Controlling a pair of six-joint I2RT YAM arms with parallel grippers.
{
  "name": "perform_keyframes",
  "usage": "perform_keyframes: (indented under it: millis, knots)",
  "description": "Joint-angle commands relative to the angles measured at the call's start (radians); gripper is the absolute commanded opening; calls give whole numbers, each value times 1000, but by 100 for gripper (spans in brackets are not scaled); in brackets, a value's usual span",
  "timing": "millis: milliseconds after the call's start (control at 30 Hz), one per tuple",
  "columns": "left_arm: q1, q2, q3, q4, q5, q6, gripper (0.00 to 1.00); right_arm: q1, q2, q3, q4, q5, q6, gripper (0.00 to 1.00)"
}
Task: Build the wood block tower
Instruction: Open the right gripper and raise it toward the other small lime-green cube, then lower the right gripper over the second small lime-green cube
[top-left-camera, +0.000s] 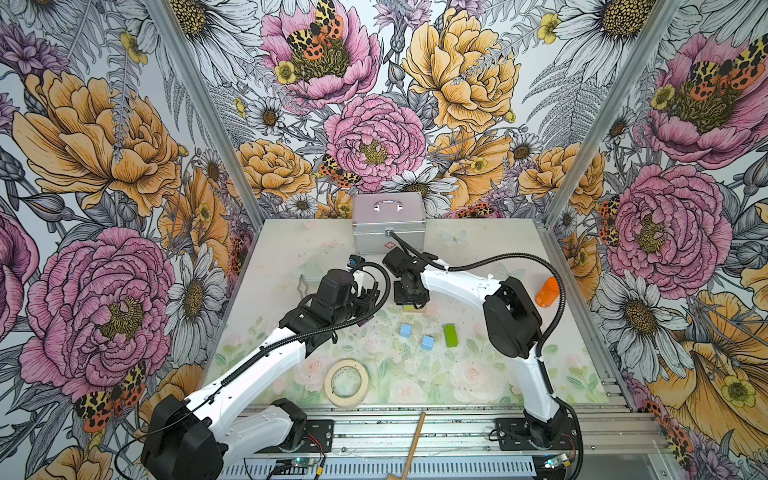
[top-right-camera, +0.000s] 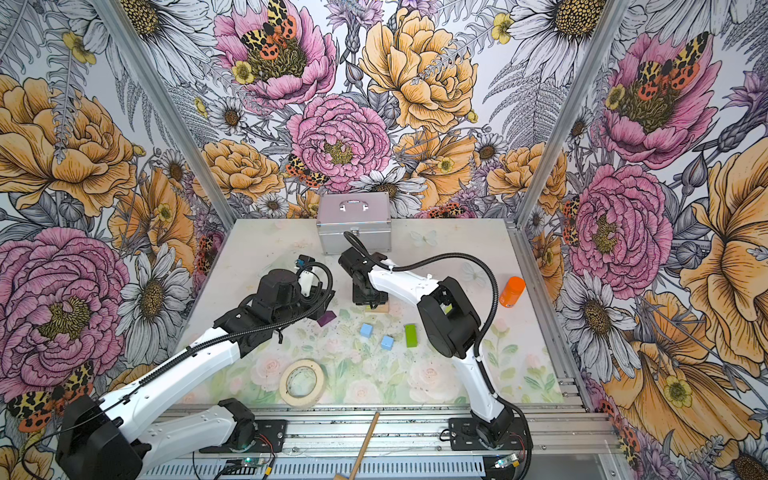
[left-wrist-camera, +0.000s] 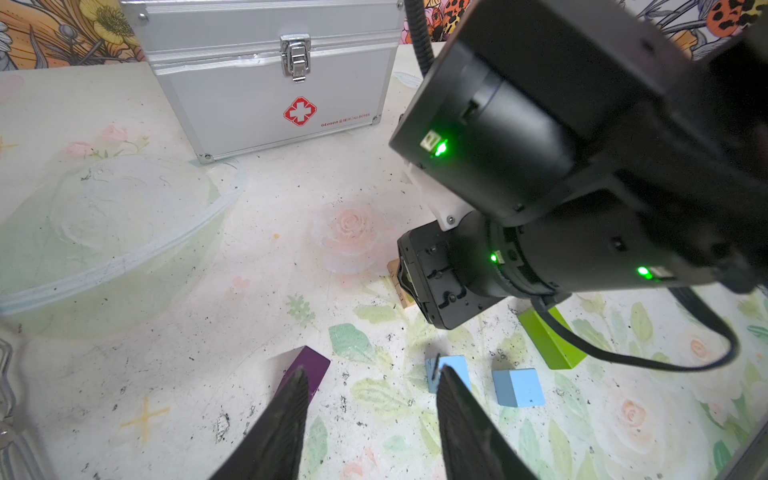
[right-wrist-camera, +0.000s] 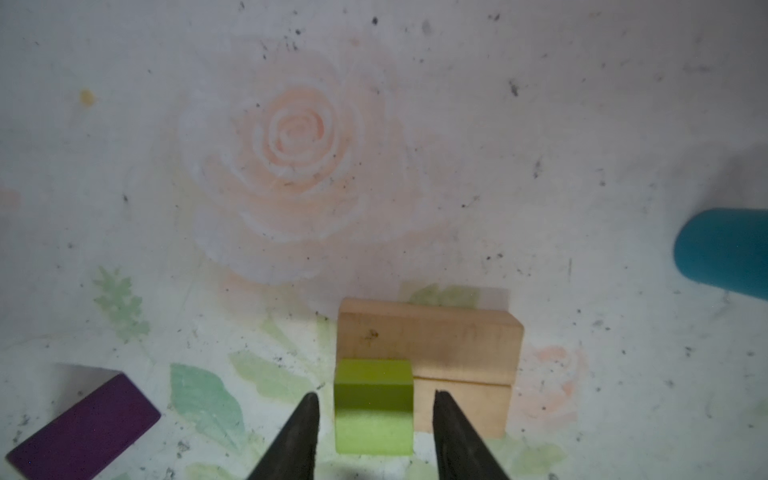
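The wood block tower so far is two plain tan bars (right-wrist-camera: 428, 345) lying together and touching on the tabletop (right-wrist-camera: 415, 124). A small lime-green block (right-wrist-camera: 374, 432) sits on one end of the nearer bar. In both top views this stack lies just below the middle of the frame, mostly hidden under the right arm.

The right hand (right-wrist-camera: 374, 397) straddles the green block with its fingers (right-wrist-camera: 457, 436) parted and a clear gap on each side, so it grips nothing. The left hand (left-wrist-camera: 372, 376) hovers left of centre, about half open and empty, with the purple roof-shaped block (top-right-camera: 327, 318) lying just beyond one fingertip.

Two light-blue cubes (top-left-camera: 406, 330) and a lime-green bar (top-left-camera: 450, 335) lie loose below the stack. A teal cylinder (right-wrist-camera: 723, 253) stands upright near the bars.

A tape roll (top-left-camera: 346, 382) lies at lower centre, an orange container (top-left-camera: 547, 292) stands at the right, and a silver first-aid case (top-left-camera: 388, 224) stands at the back.
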Motion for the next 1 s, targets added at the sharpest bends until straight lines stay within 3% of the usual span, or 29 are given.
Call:
perform_keyframes:
  millis: [0, 167, 367, 433, 700, 967]
  knots:
    - [-7, -14, -13, 29, -9, -5, 52, -10, -110, 30, 6, 45, -2, 47]
    - [-6, -1, -13, 32, -2, -5, 52, -31, -231, -30, 8, 79, -14, 44]
    - [-3, 24, -5, 30, 14, -7, 50, -93, -390, -161, 8, 106, -46, 26]
    - [-1, 31, -2, 29, 17, -7, 50, -138, -455, -231, 8, 106, -54, 24]
    - [7, 62, 4, 30, 34, -11, 50, -372, -675, -563, 10, 143, -25, 32]
    - [16, 74, 8, 29, 44, -13, 50, -463, -613, -693, 118, 89, -12, 42]
